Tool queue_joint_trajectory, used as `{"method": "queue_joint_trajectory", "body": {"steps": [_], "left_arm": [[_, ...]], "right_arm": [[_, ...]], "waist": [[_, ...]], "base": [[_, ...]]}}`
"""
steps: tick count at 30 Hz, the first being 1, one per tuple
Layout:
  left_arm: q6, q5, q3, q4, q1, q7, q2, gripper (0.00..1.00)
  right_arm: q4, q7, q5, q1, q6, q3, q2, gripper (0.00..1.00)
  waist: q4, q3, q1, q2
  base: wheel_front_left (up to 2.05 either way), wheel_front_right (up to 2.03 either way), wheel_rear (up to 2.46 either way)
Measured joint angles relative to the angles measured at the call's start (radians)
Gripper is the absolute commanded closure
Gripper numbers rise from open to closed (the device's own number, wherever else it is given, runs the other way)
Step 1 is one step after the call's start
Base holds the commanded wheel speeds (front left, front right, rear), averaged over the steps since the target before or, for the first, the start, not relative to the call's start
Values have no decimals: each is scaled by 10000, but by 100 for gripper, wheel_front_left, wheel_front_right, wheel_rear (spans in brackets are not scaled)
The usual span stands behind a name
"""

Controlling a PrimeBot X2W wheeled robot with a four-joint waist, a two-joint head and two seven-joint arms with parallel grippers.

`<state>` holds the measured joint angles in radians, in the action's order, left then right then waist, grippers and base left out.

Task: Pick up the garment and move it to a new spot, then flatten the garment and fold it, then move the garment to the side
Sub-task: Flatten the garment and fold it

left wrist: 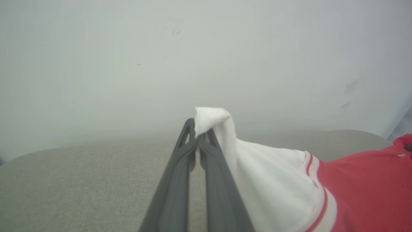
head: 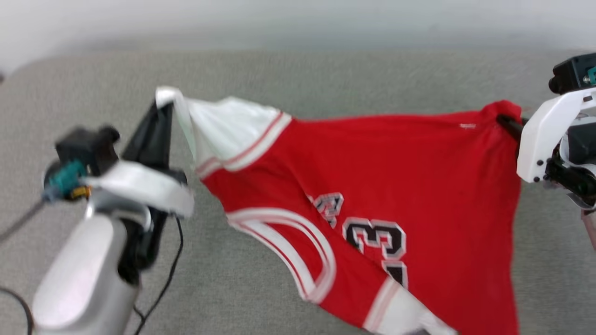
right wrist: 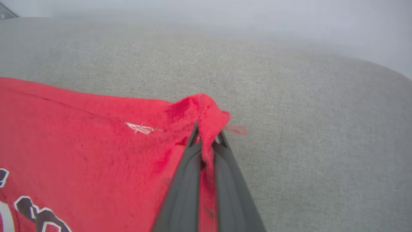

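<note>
Hanging stretched over the grey fabric surface (head: 326, 70) in the head view, the garment (head: 396, 186) spans between the left gripper (head: 164, 106) and the right gripper (head: 506, 122). In the left wrist view, the fingers (left wrist: 179, 167) clamp its white sleeve tip. In the right wrist view, the fingers (right wrist: 188, 180) pinch a red corner.

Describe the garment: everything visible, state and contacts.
The garment is a thin red jersey with white sleeves, red-and-white striped trim and black, white-outlined numerals, partly creased. It hangs stretched over the grey upholstered surface: the left gripper pinches a white sleeve tip, the right gripper a red corner. Its lower part runs past the head view's bottom edge.
</note>
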<state>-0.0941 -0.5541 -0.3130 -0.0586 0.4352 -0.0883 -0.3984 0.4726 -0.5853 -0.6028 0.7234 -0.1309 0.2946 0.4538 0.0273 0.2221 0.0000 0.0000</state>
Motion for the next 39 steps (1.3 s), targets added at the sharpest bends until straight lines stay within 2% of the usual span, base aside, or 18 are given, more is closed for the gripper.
{"method": "queue_joint_trajectory", "body": {"steps": [8,15,24,33,39], "left_arm": [[598,-247,134,-2399,2643,318,77,100],[1099,-198,59,-4184,4833,228,198,100],[1310,301,58,-5196,7784,150,-184,100],[1308,1005,-59,-5262,10652,144,-637,100],[1300,1204,-100,-5262,11973,140,-683,100]], "right_arm": [[1024,1292,504,1019,-2,-232,-443,100],[1482,1776,821,2253,-4,-328,-541,100],[1693,2612,1150,4600,-8,-702,-639,100],[1494,3517,1551,6948,-8,-945,-533,100],[1569,3935,1628,8181,-8,-984,-403,100]], "waist": [[-576,-1113,-1,0],[-1089,-1265,-1,0],[-1342,-118,0,0],[-1461,1611,0,0],[-1460,2790,1,0]], "base": [[0,0,0],[0,0,0],[0,0,0],[0,0,0],[0,0,0]]}}
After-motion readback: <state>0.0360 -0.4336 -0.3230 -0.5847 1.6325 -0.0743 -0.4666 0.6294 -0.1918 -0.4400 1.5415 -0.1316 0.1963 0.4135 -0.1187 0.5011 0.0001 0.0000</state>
